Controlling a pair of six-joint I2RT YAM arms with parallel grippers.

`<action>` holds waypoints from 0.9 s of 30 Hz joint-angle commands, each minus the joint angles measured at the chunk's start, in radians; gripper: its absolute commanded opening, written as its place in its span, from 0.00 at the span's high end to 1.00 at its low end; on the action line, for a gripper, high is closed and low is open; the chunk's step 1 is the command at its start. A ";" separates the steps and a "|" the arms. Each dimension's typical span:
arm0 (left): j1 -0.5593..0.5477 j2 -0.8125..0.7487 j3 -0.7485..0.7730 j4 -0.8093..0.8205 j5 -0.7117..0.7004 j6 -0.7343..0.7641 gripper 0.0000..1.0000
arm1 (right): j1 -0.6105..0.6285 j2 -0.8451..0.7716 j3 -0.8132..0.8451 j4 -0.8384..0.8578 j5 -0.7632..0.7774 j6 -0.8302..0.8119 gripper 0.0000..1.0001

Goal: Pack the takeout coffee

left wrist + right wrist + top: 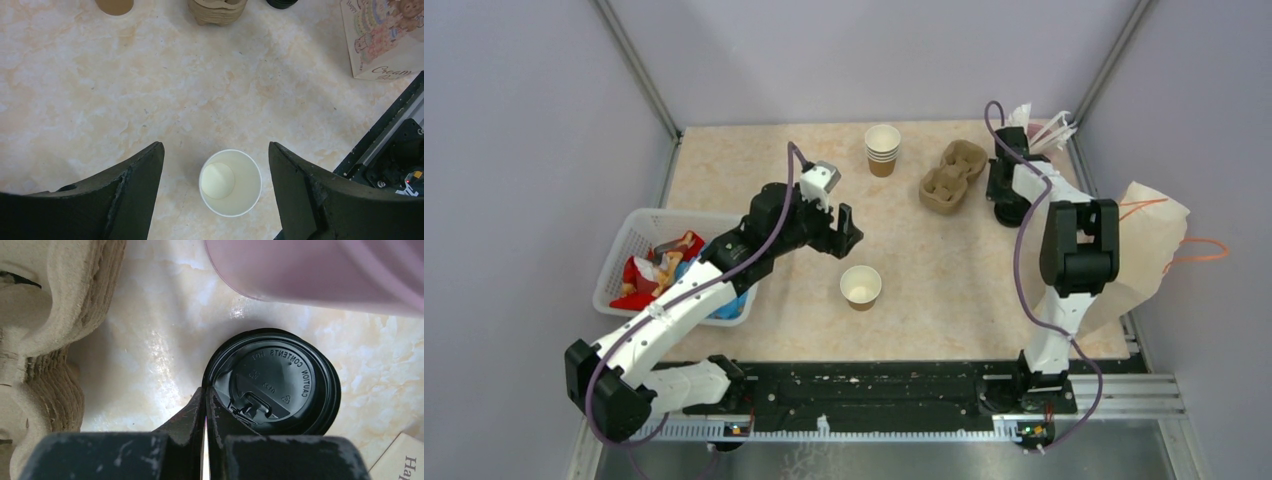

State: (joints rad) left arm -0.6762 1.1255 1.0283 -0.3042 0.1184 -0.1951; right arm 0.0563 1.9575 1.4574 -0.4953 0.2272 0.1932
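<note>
Cup (861,287): brown paper, cream inside, upright, no lid on it. It stands alone on the table (944,290), near the front edge and about midway across.
Left claw (216,150): released, fingers spread wide and holding nothing. It hangs over the table just beyond the cup. In the wrist view the cup sits between the two fingers and touches neither.
Basket (629,235): white, at the table's left side under the left arm, with red and blue packets inside.
Bag (1149,235): pale paper, at the right edge beside the right arm.
Carrier (952,177): brown pulp, toward the back, right of centre.
Cup stack (883,150): brown cups nested upright, just left of the carrier and apart from it.
Right claw (206,400): clenched, fingers pressed together, tips at the left rim of the lid. I cannot tell whether the rim is nipped between them.
Lid (280,382): round, black, lying flat between the carrier and the pink cup; more black rims show beneath it.
Pink cup (320,270): just behind the lid in the back right corner, with white sticks poking out of it.
</note>
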 commanded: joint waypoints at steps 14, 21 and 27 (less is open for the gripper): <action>0.006 0.036 0.233 -0.061 0.059 -0.255 0.08 | -0.006 -0.422 -0.061 -0.082 -0.405 0.125 1.00; 0.045 0.009 0.234 0.047 0.234 -0.625 0.02 | 0.109 -0.645 -0.200 0.157 -0.921 0.529 1.00; 0.121 -0.057 0.125 0.165 0.301 -0.906 0.02 | 0.348 -0.746 -0.356 0.644 -0.936 1.027 1.00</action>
State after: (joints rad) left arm -0.6010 1.1358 1.2160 -0.2718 0.3397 -0.8516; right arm 0.2893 1.2621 1.1572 -0.2272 -0.6094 0.8337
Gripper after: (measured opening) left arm 0.981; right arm 0.003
